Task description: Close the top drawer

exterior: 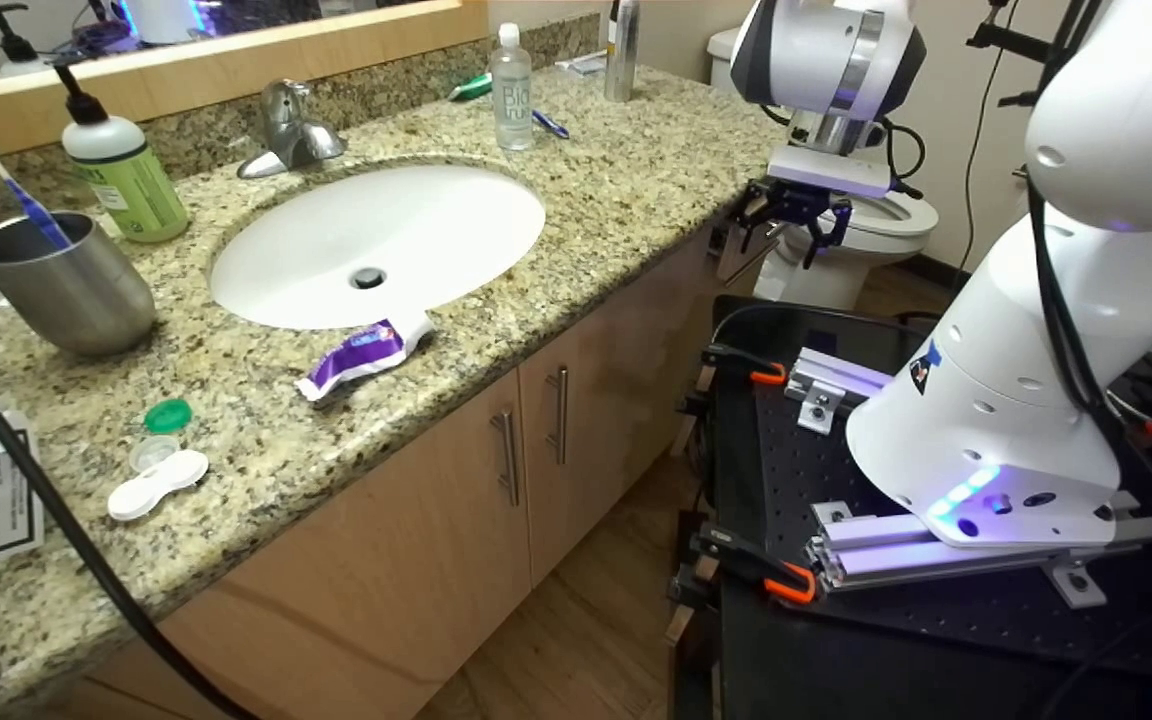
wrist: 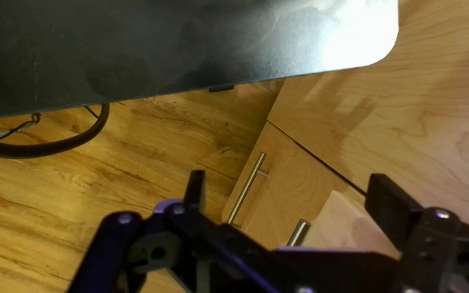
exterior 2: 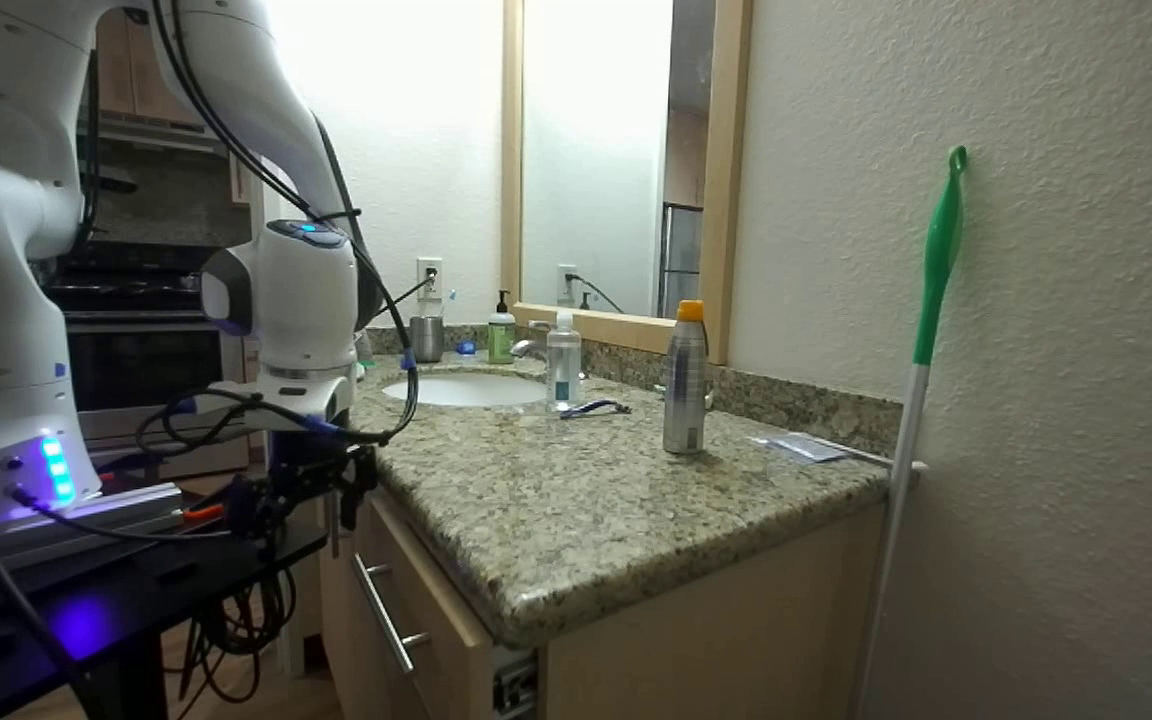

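Top drawer [exterior 2: 418, 602] ajar, at 8 o'clock of the countertop [exterior 2: 576, 480] in an exterior view.
Gripper [wrist: 287, 195] at the drawer's 10–11 o'clock, fingers [wrist: 389, 211] wide apart. I'd bring them together, then push square beside the handle [exterior 2: 382, 614], toward 2 o'clock.

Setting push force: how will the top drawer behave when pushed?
The drawer probably glides straight: a metal slide shows behind its front. That flat wooden panel looks stiff, unlikely to flex. The protruding handle might snag the jaws.
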### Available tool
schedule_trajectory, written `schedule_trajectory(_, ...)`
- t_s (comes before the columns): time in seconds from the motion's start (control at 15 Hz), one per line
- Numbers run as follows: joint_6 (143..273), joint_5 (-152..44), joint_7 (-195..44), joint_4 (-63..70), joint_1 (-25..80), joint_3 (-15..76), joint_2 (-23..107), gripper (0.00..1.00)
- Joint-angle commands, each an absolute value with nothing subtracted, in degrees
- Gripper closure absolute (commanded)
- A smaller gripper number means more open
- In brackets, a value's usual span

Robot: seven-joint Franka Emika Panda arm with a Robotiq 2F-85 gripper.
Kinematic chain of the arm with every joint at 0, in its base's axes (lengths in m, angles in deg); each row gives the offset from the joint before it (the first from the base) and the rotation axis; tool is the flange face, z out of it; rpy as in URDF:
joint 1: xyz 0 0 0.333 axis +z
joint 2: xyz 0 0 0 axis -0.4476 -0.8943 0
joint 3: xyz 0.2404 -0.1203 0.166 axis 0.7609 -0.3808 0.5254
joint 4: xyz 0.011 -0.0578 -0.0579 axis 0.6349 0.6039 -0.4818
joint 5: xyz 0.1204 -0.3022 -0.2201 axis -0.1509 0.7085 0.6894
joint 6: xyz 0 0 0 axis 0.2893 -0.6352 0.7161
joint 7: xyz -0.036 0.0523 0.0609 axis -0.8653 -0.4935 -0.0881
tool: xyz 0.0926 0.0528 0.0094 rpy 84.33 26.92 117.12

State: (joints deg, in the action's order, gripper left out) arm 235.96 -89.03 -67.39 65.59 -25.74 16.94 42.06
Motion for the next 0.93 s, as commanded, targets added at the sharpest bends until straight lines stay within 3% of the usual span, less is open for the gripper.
schedule_trajectory(0.0, 237.48, -89.56, -66.64, 65.17, -26.48, 16.84, 41.52, 0.0)
schedule_trajectory(0.4, 241.67, -92.07, -62.84, 68.95, -29.73, 14.94, 44.61, 0.0)
schedule_trajectory(0.87, 240.33, -125.62, -39.93, 61.96, -42.42, 25.93, 48.84, 0.0)
